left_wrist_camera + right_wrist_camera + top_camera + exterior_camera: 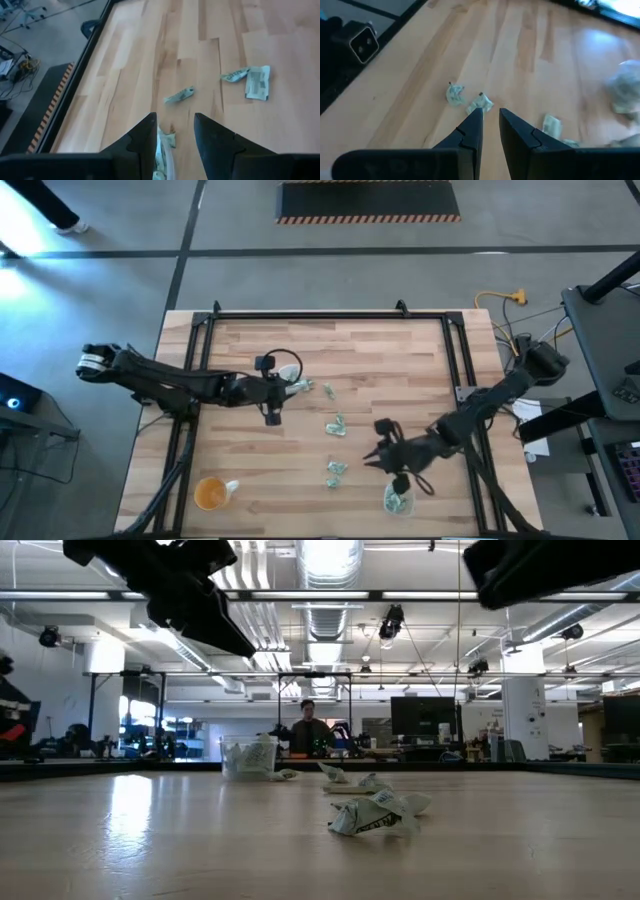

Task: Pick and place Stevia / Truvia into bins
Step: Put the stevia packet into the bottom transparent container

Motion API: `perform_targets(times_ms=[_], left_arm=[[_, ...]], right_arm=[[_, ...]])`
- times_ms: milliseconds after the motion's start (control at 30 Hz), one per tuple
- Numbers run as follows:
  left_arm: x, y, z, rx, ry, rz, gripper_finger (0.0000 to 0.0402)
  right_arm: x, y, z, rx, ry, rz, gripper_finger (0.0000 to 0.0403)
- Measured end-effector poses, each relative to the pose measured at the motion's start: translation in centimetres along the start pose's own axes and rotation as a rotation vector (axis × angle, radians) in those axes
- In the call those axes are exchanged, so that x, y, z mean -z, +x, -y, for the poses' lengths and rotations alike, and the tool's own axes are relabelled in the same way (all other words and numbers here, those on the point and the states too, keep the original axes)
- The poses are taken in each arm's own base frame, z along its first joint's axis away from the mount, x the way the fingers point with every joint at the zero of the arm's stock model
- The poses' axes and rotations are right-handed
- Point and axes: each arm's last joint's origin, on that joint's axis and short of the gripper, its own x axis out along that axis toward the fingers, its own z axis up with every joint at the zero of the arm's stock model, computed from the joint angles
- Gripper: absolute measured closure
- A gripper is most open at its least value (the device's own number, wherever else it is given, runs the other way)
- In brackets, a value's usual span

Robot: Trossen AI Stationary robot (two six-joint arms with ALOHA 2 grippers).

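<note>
Pale green and white Stevia packets lie scattered mid-table: one [327, 391], a pair [335, 425] and a crumpled pair [335, 471]. One clear bin [290, 370] with packets in it stands far left of centre; a second bin [396, 500] with packets stands at the near edge. My left gripper [272, 402] hovers open beside the far bin, whose rim and packets [164, 145] show under its fingers. My right gripper [491, 119] is raised over the table, slanting down toward the crumpled pair [481, 103], fingers a narrow gap apart with nothing between.
An orange-tinted round cup [211, 493] stands near the front left corner. A black frame rail [330, 316] runs along the table's far and side edges. Bare wood lies between the scattered packets. People and desks show in the room beyond the table.
</note>
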Motion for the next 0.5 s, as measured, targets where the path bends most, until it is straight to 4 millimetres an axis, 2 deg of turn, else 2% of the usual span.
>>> perform_targets(times_ms=[133, 333, 500], left_arm=[[0.0, 0.0, 0.1, 0.003, 0.003, 0.005, 0.0287], [0.0, 0.0, 0.1, 0.002, 0.004, 0.003, 0.0287], [0.1, 0.0, 0.1, 0.002, 0.005, 0.001, 0.0287]], right_arm=[[0.7, 1.8, 1.1, -0.022, 0.016, -0.042, 0.0348], [2.2, 5.3, 1.3, -0.081, -0.042, -0.099, 0.0348], [1.8, 7.0, 1.2, -0.111, -0.067, -0.110, 0.0348]])
